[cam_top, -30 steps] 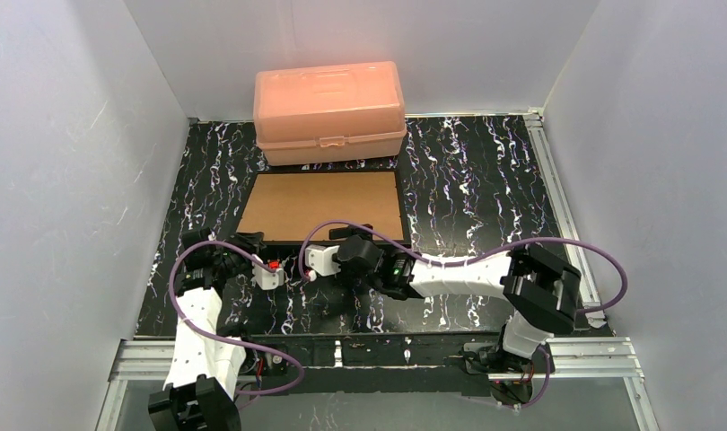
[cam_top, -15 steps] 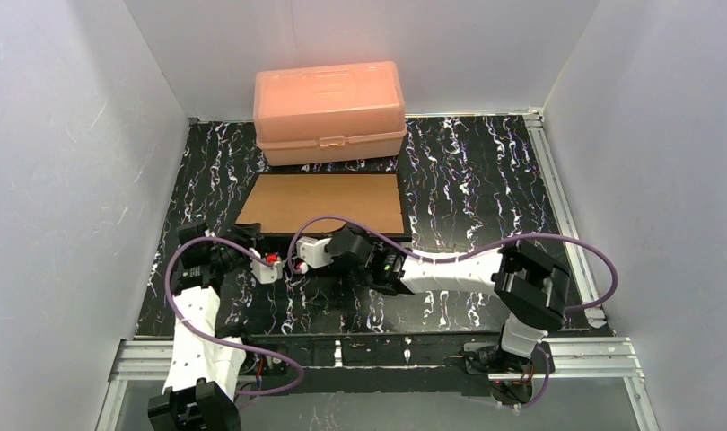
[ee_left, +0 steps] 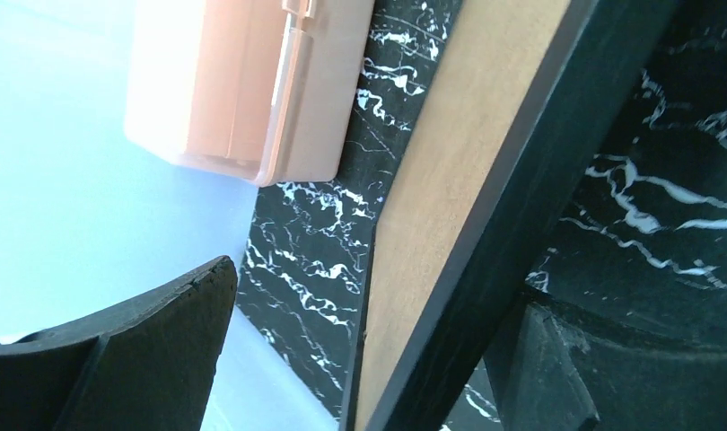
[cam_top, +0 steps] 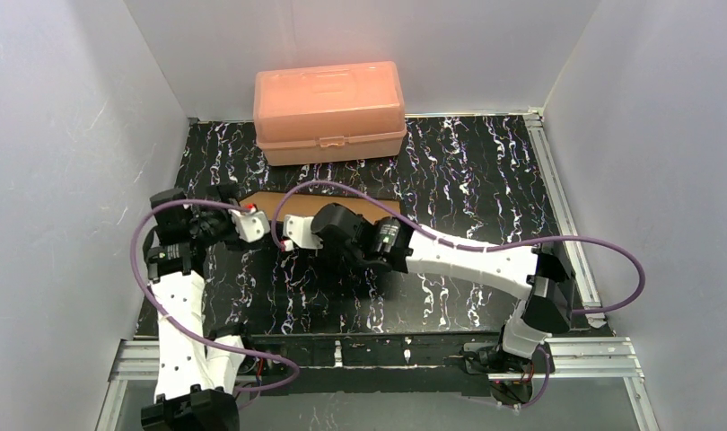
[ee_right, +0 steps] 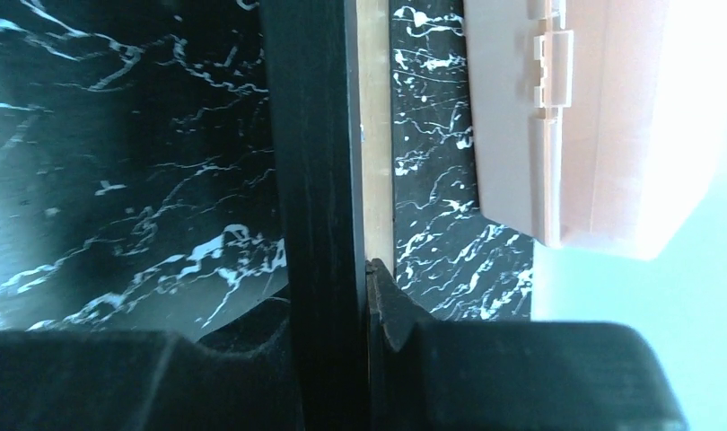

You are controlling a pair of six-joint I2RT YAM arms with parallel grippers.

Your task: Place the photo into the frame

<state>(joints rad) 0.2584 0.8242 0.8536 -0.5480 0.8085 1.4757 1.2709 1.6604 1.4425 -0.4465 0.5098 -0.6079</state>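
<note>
Black marbled table [cam_top: 468, 180] carries the peach box [cam_top: 329, 109]; just in front of the box the frame [ee_right: 315, 180], brown backing board [ee_left: 450, 180] showing, stands tilted up. It is likely stiff and light with a fragile pane, so edges suit best. There the right hand [ee_right: 342, 310] pinches its edge; the left hand [ee_left: 342, 386] gapes wide astride it. No view shows the photo

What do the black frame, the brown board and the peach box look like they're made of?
The frame is plain matte black, maybe painted wood or plastic; the look leaves it open. The brown board is dull, flat tan, probably cardboard or fiberboard. The peach box is smooth and slightly translucent with a molded latch, so almost surely plastic.
</note>
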